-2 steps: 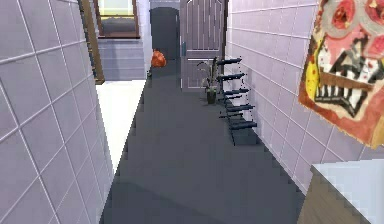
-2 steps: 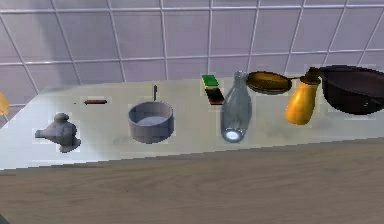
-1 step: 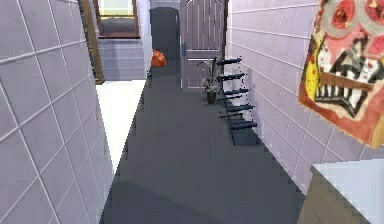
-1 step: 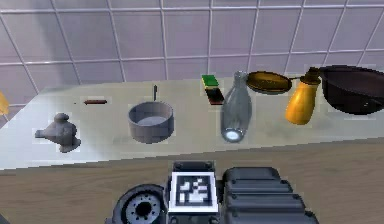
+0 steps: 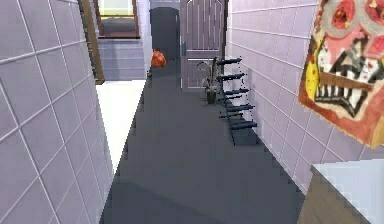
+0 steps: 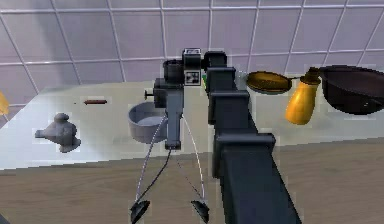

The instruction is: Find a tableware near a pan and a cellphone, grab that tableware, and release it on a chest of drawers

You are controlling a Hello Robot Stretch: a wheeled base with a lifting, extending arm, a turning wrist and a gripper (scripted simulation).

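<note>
Grey bowl [image 6: 143, 125] on pale counter [image 6: 95, 140], gripper [image 6: 170, 211] close by; it holds nothing; dark pan [image 6: 355, 90] at far right

The forward view looked ahead and slightly down a corridor's dark grey floor [image 5: 190, 150] toward a distant pale arched door [image 5: 205, 45]. The arm side view faced sideways, close over a pale-topped wooden table [image 6: 95, 155] to a grey tiled wall [image 6: 100, 40], the dark square arm [image 6: 240, 160] rising from its bottom edge. That table's corner at the forward view's lower right seemed the part both shared.
</note>
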